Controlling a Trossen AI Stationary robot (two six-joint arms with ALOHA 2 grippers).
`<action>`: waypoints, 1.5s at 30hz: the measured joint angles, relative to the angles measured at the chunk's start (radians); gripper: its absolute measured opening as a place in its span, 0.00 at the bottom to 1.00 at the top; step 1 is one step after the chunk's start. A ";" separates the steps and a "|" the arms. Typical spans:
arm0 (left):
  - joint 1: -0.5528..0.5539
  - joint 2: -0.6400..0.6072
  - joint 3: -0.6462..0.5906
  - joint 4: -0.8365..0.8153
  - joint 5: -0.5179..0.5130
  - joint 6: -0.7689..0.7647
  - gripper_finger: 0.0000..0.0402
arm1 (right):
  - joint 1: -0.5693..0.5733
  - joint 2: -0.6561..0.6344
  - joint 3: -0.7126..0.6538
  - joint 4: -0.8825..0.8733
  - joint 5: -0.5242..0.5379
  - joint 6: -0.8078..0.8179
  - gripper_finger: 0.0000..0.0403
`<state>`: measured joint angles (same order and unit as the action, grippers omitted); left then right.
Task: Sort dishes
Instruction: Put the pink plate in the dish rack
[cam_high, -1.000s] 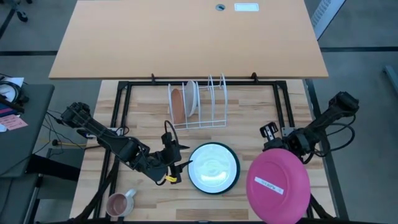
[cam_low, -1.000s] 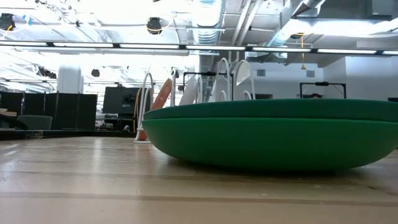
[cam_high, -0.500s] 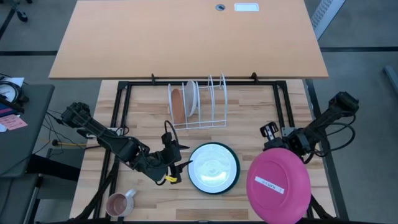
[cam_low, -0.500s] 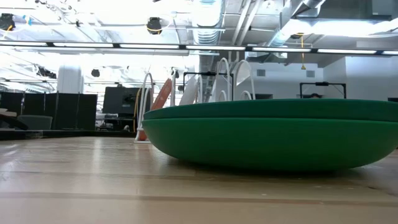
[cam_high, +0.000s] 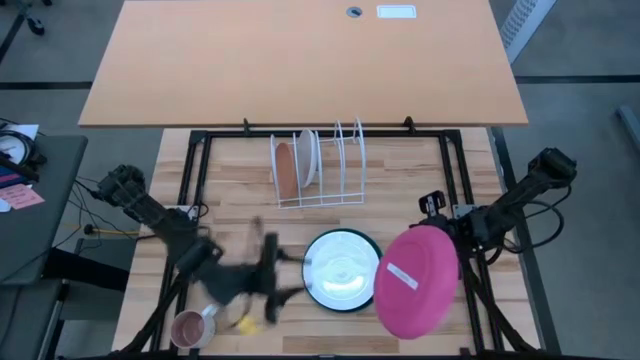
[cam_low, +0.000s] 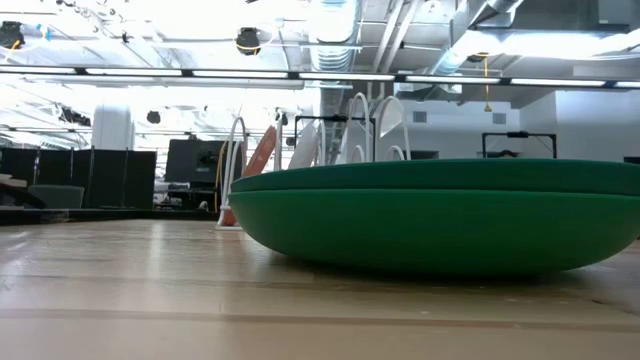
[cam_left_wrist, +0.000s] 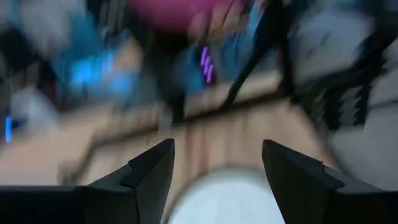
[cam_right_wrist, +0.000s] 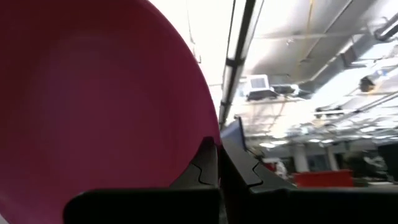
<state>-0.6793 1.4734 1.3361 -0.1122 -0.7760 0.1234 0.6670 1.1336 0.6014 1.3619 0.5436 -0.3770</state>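
Right gripper: fingers clamped on the rim of the magenta pink plate, held tilted above the table beside the white plate, which rests in the dark green plate. Left gripper, motion-blurred, appears spread wide near the mug. Farther back, the wire rack holds an orange-brown plate.

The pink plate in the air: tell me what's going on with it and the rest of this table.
The right gripper is shut on the pink plate, holding it tilted above the table beside the white plate, which lies in a green one. The left gripper is open, near that stack. The rack holds an orange-brown plate and another.
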 joint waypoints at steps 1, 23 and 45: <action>-0.028 0.000 0.000 0.087 -0.012 0.091 0.59 | 0.000 0.000 0.000 -0.003 0.012 -0.006 0.00; -0.074 0.018 0.002 0.394 0.167 0.505 0.68 | -0.099 0.032 0.016 0.022 0.001 -0.097 0.00; -0.058 0.150 0.002 0.724 -0.263 0.676 0.76 | -0.161 0.032 0.016 -0.082 0.067 -0.022 0.00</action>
<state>-0.7376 1.6236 1.3385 0.6121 -1.0392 0.7989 0.5058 1.1660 0.6178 1.2797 0.6111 -0.3991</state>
